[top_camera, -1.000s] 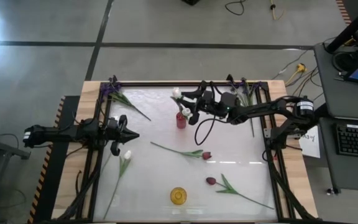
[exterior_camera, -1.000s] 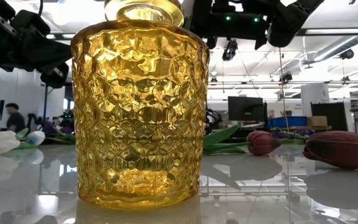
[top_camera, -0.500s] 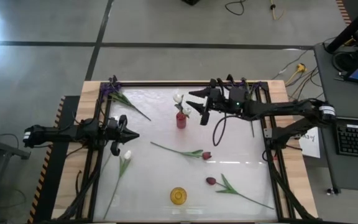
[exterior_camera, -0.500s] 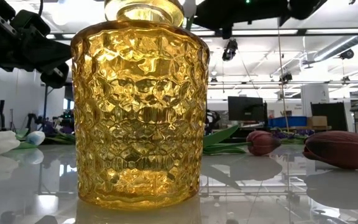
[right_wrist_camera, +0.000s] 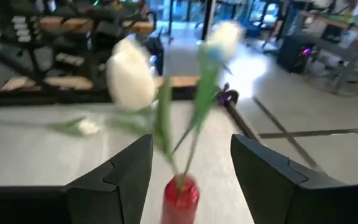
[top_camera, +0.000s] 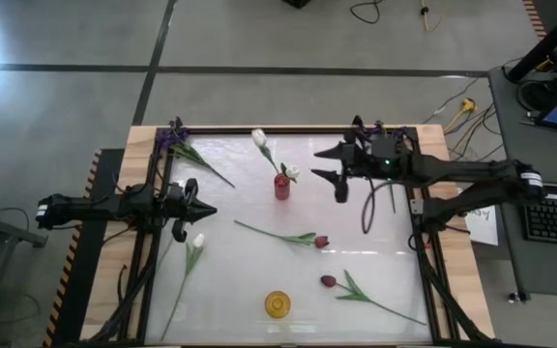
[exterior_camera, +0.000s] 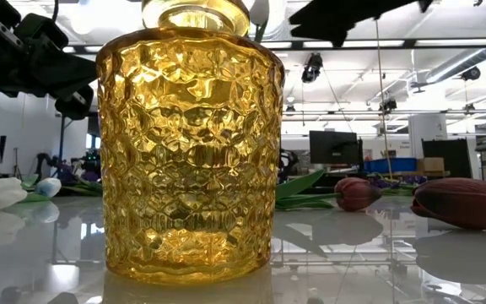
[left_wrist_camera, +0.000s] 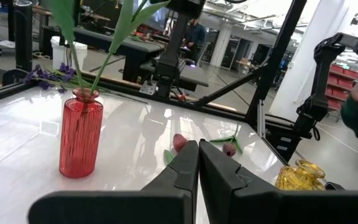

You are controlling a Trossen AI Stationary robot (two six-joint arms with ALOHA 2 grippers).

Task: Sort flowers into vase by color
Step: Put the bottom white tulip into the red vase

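Observation:
A red vase [top_camera: 281, 187] stands mid-table toward the far edge. Two white tulips stand with their stems in its neck, one bud [top_camera: 258, 138] leaning far-left, the other [top_camera: 291, 172] close above the rim. My right gripper [top_camera: 339, 174] hovers open just right of the vase; in its wrist view the vase [right_wrist_camera: 180, 194] and the blurred white buds [right_wrist_camera: 131, 81] show between the fingers. My left gripper [top_camera: 206, 208] waits shut at the table's left side. Two dark red tulips [top_camera: 321, 242] [top_camera: 328, 281] and a white tulip [top_camera: 197, 242] lie flat on the table.
A yellow glass vase [top_camera: 278, 304] stands near the near edge and fills the low view [exterior_camera: 184, 152]. Purple irises lie at the far left corner [top_camera: 172, 140] and under the right arm near the far right corner [top_camera: 385, 130]. A black frame [top_camera: 419, 208] borders the table.
My right gripper has drawn back from the red vase toward the table's right edge, by about a gripper's length. The taller white tulip stays in the vase, and its bud has tipped toward the far left.

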